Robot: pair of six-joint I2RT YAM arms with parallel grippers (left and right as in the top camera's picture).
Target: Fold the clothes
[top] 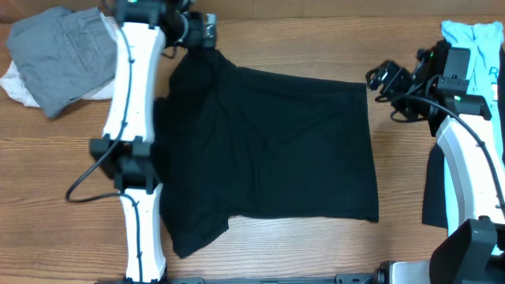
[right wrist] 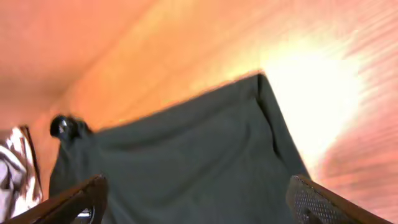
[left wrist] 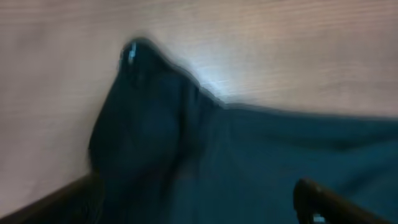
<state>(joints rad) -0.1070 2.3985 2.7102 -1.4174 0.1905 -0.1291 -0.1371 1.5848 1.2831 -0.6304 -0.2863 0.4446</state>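
Overhead, black T-shirt (top: 268, 150) lies spread on table (top: 316, 39). Left gripper (top: 207, 31) at one sleeve, right gripper (top: 380, 79) beside a corner; both jaws wide.

White shells (top: 132, 79), black joints (top: 126, 162), looping cables (top: 79, 178), right hand (right wrist: 198, 186) dark, seemingly textured.

You are looking at a brown wooden table (top: 316, 252) that is carrying all the clothes. A plain black short-sleeved T-shirt (top: 268, 150) is lying spread out in the middle of it, with bare wood showing all around. A crumpled grey cloth (top: 63, 51) is sitting in the far left corner, and a white cloth (top: 16, 83) is peeking out from under it. A light-blue shirt (top: 481, 47) is lying in the far right corner. A dark piece of cloth (top: 434, 189) is lying by the right edge, partly hidden.
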